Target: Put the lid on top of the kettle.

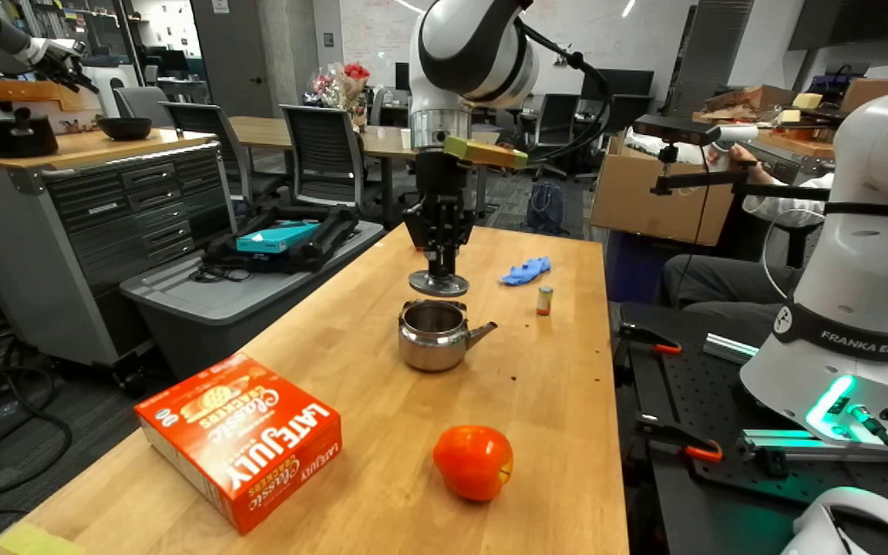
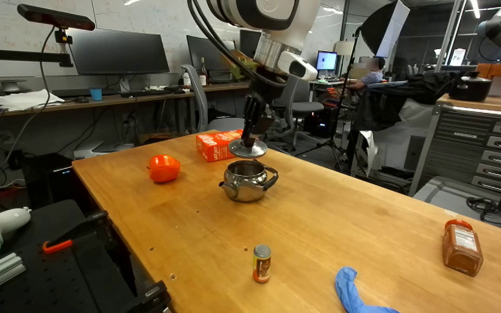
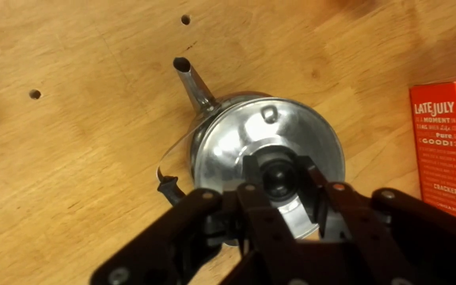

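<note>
Wood surface (image 1: 560, 432): kettle (image 1: 430, 348) upright, open-topped; red cracker box (image 1: 243, 435), orange-red fruit (image 1: 472, 462), sm. can (image 1: 544, 301) & blue glove (image 1: 526, 271) apart from it. Hand (image 3: 278, 174) clamped on knob (image 3: 279, 183) of lid (image 1: 438, 287); lid approx. level, held just above kettle, sm. gap betw. them in both ext. views. Wrist view: lid covers most of kettle, spout (image 3: 196, 89) sticks out past edge.

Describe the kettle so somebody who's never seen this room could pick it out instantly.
Look along the long wooden table to the claw gripping a silvery lid. Just below stands the small kettle: unlike the red cracker box and orange-red fruit nearby, it's shiny steel with a slanting spout.
</note>
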### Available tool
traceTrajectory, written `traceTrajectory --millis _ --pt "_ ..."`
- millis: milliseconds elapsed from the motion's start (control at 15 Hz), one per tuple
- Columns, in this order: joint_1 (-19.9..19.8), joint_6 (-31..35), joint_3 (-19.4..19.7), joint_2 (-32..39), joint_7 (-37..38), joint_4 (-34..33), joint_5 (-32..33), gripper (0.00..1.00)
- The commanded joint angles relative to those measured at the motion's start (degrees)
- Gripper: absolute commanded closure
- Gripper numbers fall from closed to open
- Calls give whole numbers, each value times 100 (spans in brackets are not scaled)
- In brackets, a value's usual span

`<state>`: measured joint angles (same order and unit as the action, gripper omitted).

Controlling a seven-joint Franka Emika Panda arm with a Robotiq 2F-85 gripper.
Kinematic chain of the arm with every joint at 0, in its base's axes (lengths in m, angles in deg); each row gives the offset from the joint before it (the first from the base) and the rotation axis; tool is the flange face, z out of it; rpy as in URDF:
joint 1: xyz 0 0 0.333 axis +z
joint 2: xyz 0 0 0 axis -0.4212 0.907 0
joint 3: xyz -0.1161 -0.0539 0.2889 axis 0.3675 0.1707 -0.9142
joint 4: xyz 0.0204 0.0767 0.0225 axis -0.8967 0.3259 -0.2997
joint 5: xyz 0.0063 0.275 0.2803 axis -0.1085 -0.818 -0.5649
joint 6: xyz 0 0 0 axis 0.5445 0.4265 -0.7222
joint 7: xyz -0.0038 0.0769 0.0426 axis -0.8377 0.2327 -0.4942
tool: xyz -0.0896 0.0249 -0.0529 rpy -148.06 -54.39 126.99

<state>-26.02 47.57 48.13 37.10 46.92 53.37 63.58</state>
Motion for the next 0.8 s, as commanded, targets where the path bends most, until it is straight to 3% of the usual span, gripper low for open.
traceTrajectory --millis 0,733 --pt "-3 -415 -49 197 100 -335 -170 87" --pt "-20 -413 -34 748 324 -759 -406 86"
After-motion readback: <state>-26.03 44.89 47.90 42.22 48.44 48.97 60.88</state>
